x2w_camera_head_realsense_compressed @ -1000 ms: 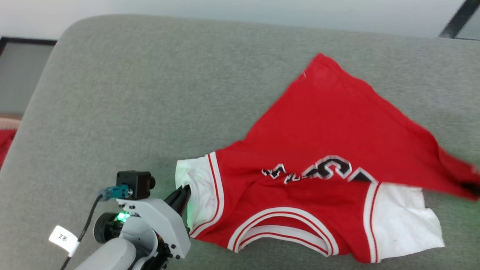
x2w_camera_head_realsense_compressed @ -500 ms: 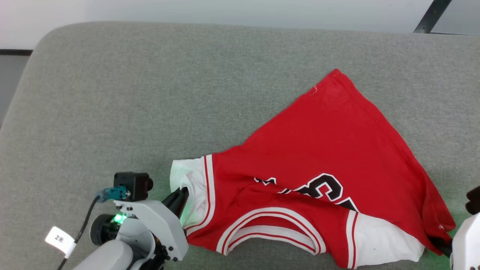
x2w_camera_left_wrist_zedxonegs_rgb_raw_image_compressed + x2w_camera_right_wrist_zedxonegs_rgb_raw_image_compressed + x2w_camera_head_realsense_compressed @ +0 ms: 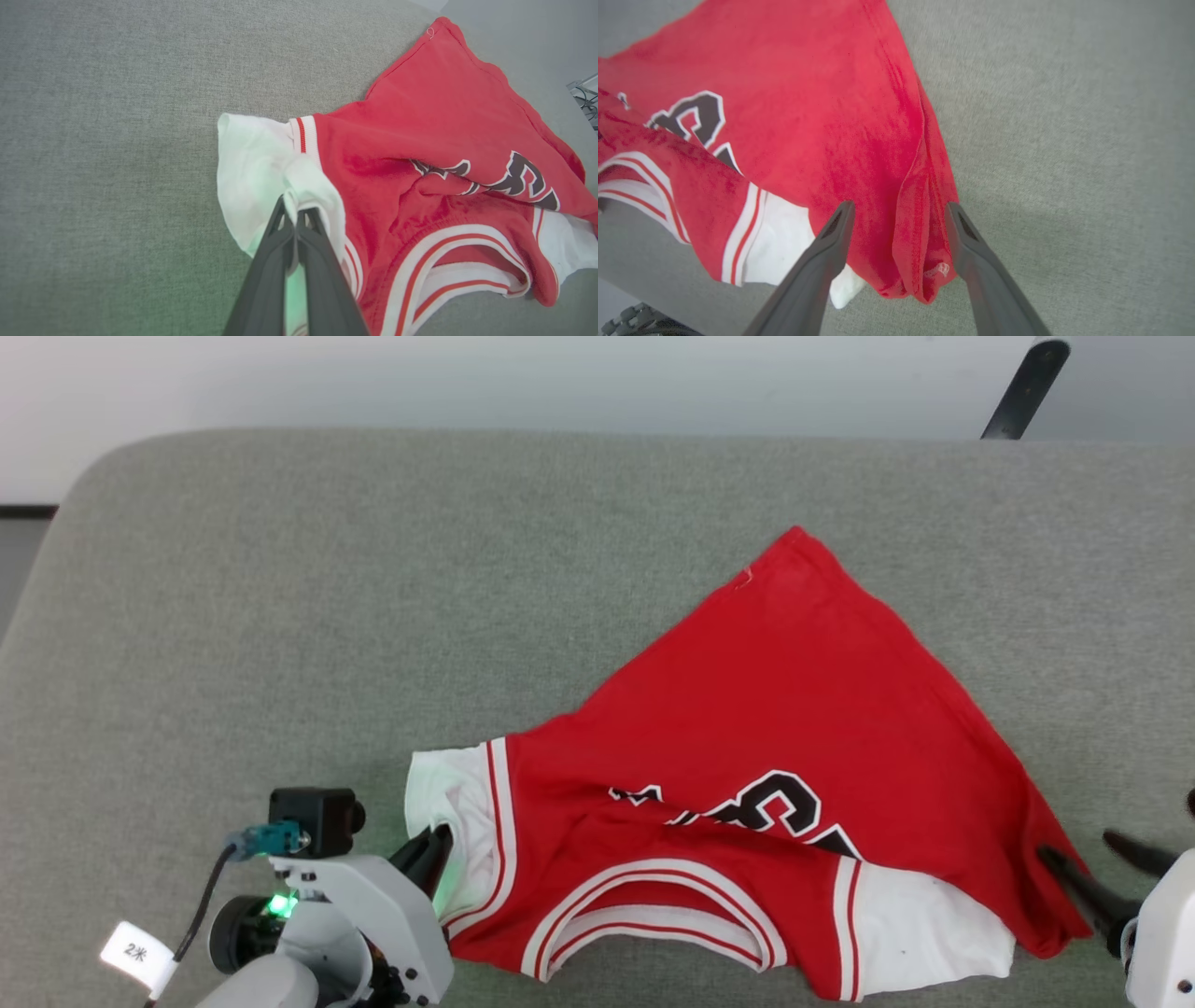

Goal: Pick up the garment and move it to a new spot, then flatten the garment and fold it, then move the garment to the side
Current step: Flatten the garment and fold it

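Across grey cushion [image 3: 280, 616], garment [image 3: 794, 709] with lettering [image 3: 775, 807] half-hidden; left jaws pinching sleeve [image 3: 441, 793], right jaws spread.

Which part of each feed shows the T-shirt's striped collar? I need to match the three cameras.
Head view: the collar of the garment sits at bottom centre, near the lower edge.
Left wrist view: the collar is at lower right.
Right wrist view: the collar is at the far left edge, about halfway down.
Shared landmark: the black lettering, next to the collar in all three.
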### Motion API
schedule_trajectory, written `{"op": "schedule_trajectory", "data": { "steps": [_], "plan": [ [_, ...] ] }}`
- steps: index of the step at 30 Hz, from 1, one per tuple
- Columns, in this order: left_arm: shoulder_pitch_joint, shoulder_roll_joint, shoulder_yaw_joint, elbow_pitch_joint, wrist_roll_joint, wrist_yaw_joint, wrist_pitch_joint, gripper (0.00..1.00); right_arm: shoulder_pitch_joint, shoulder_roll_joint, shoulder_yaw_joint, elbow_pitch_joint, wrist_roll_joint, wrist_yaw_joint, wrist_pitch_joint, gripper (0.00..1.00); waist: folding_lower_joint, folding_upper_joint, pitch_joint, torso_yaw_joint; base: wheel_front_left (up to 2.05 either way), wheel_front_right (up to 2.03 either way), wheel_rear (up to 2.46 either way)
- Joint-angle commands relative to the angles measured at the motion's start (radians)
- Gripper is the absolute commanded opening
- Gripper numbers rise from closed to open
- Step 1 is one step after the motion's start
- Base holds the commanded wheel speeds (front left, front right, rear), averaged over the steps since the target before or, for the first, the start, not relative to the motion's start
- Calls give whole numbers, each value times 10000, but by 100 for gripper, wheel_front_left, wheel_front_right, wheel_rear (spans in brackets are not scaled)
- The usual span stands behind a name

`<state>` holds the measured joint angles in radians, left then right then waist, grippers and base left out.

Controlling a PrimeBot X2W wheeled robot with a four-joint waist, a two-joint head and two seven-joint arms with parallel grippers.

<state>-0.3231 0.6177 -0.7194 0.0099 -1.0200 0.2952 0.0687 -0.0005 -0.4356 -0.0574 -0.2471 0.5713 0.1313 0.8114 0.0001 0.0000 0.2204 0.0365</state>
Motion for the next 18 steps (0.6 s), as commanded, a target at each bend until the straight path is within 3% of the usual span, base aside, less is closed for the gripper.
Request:
{"op": "schedule_trajectory", "data": {
  "steps": [1, 9, 18],
  "plan": [
    [119, 41, 21, -27, -50, 56, -70, 0, 89, 85, -90, -310, -88, -10, -148, 100, -1, 0, -194, -100, 0, 0, 0],
    [293, 35, -109, -159, -80, 81, -4, 0, -1021, -28, 346, -1537, -402, -10, -415, 100, -1, 0, -567, -25, 0, 0, 0],
    [-424, -439, -664, -37, 257, -317, 400, 0, -3786, -668, 1372, 233, -180, -10, 36, 100, -1, 0, -416, 1113, 0, 0, 0]
  ]
}}
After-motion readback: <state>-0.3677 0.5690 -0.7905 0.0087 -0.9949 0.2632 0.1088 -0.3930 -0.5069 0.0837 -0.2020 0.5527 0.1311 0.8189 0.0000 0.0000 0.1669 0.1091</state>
